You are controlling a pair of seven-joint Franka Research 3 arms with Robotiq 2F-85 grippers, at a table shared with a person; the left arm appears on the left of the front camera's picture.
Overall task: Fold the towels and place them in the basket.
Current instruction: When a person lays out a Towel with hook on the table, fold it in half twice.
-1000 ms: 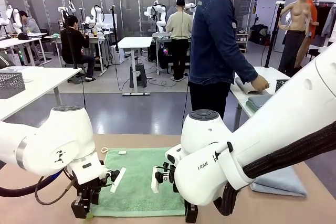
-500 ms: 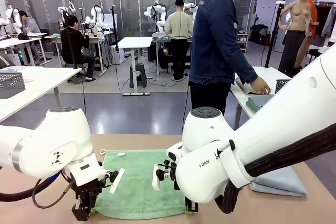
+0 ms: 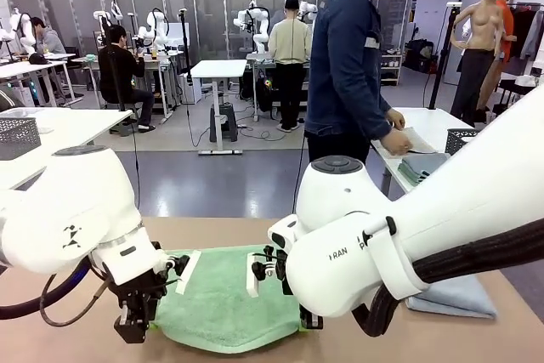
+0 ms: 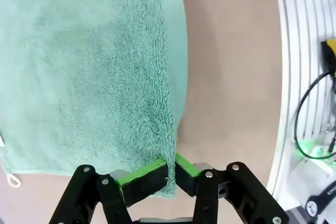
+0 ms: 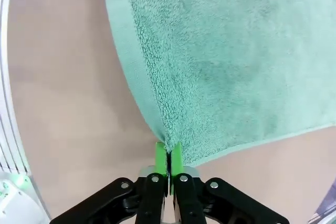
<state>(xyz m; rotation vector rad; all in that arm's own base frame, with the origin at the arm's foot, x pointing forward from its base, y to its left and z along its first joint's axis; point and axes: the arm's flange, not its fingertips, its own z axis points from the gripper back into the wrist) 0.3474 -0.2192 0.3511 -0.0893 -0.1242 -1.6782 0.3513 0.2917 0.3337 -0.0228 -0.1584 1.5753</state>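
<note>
The green towel [image 3: 223, 295] lies spread on the table between my arms, its near edge lifted and bulging. My left gripper [image 4: 171, 167] is shut on the towel's near left corner [image 4: 163, 145]; in the front view that gripper [image 3: 136, 322] hangs low at the towel's left. My right gripper [image 5: 168, 156] is shut on the near right corner of the green towel [image 5: 220, 61]. A folded pale blue-grey towel [image 3: 455, 293] rests on the table at the right, partly hidden behind my right arm. A small white loop [image 4: 11, 180] shows at a far corner. The basket is on the white desk at the far left.
A person [image 3: 353, 65] stands beyond the table, turned to a side table [image 3: 442, 125] with folded cloths and a dark mesh bin [image 3: 457, 138]. Bare tan tabletop [image 4: 231, 77] lies on both sides of the green towel. Other people and desks are farther back.
Both grippers have risen a little with the towel's near corners, so the near edge now lifts off the table and bulges. The person has shifted hands at the side table.
</note>
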